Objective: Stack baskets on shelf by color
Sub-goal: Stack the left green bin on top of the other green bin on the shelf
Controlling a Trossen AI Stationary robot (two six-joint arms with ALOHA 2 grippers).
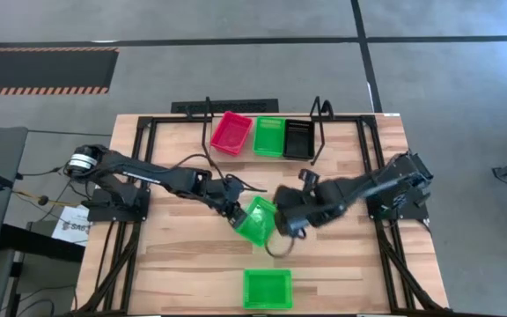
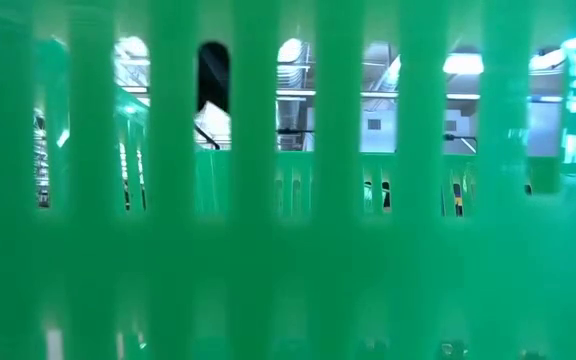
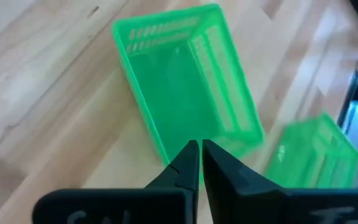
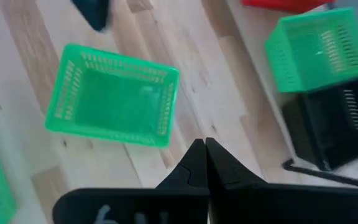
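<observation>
A green basket (image 1: pixel 258 220) (image 3: pixel 185 87) (image 4: pixel 114 96) lies open side up on the wooden table, turned askew, between my two grippers. My left gripper (image 1: pixel 235 214) (image 3: pixel 199 149) hovers at its left short end with fingers shut. The right wrist view shows a strip of bare wood between that gripper (image 4: pixel 95 15) and the basket. My right gripper (image 1: pixel 285 224) (image 4: pixel 204 146) is shut just to the basket's right, clear of it. A second green basket (image 1: pixel 267 288) (image 3: pixel 312 152) sits at the near edge. The shelf (image 1: pixel 322 113) holds a red basket (image 1: pixel 231 132), a green basket (image 1: pixel 268 136) and a black basket (image 1: pixel 298 138).
The red basket on the shelf sits askew; the green and black ones stand straight beside it. The near-edge green basket's mesh wall (image 2: pixel 288 250) fills the low view. Black frame rails run along the table's left side (image 1: pixel 121 255) and right side (image 1: pixel 394 255).
</observation>
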